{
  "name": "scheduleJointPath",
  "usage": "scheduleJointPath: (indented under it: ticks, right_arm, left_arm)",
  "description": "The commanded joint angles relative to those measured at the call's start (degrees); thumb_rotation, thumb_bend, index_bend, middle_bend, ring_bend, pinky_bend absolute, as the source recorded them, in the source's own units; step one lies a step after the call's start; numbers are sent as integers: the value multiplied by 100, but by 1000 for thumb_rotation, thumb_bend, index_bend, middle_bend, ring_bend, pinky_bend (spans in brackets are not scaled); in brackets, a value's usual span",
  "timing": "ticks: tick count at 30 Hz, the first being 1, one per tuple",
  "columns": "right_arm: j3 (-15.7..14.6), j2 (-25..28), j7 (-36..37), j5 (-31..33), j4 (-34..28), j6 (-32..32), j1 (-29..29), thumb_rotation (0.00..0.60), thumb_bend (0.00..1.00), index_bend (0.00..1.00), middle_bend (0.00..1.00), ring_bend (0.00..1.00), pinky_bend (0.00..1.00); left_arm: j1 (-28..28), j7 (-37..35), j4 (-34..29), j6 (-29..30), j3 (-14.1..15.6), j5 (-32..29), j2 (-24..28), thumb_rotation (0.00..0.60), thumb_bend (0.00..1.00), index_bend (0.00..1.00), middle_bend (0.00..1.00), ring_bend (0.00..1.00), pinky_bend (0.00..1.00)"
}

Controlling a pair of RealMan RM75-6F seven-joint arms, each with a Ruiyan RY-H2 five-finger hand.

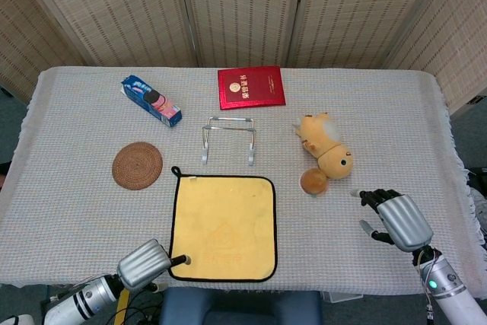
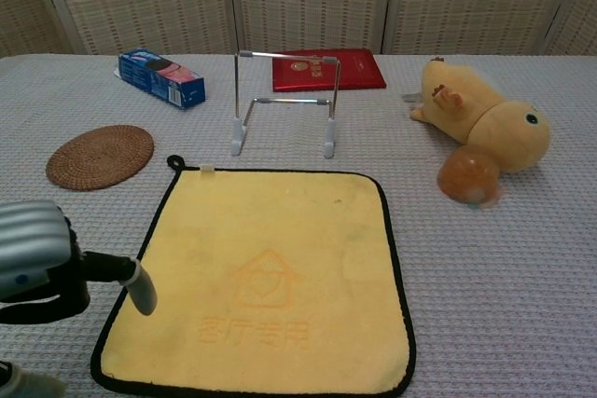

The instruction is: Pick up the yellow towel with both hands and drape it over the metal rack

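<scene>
The yellow towel with black trim lies flat at the table's near middle. Just behind it stands the metal rack, upright and bare. My left hand hovers at the towel's near left corner, fingers apart, a fingertip over the towel's left edge; it holds nothing. My right hand is open near the table's front right, well away from the towel, and does not show in the chest view.
A woven coaster lies left of the towel. A blue box and a red booklet sit at the back. A yellow plush duck with an orange ball lies right of the rack.
</scene>
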Motion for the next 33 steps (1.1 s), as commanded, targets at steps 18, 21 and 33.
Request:
scheduleJointPath:
  ticks: [18, 21, 33]
  right_arm:
    - [-47, -21, 170, 71, 138, 167, -93, 600, 326, 259, 447, 437, 455]
    - [-51, -20, 163, 80, 136, 169, -97, 600, 326, 259, 447, 439, 455]
    - [-58, -2, 167, 129, 136, 203, -131, 600, 326, 259, 447, 442, 455]
  left_arm:
    - [-50, 651, 331, -348, 2, -860, -720, 600, 97, 407, 984, 913, 1000]
    - [-63, 629, 373, -335, -10, -948, -776, 600, 97, 408, 984, 913, 1000]
    - [-123, 516, 486, -150, -52, -1092, -962, 600, 111, 458, 986, 913, 1000]
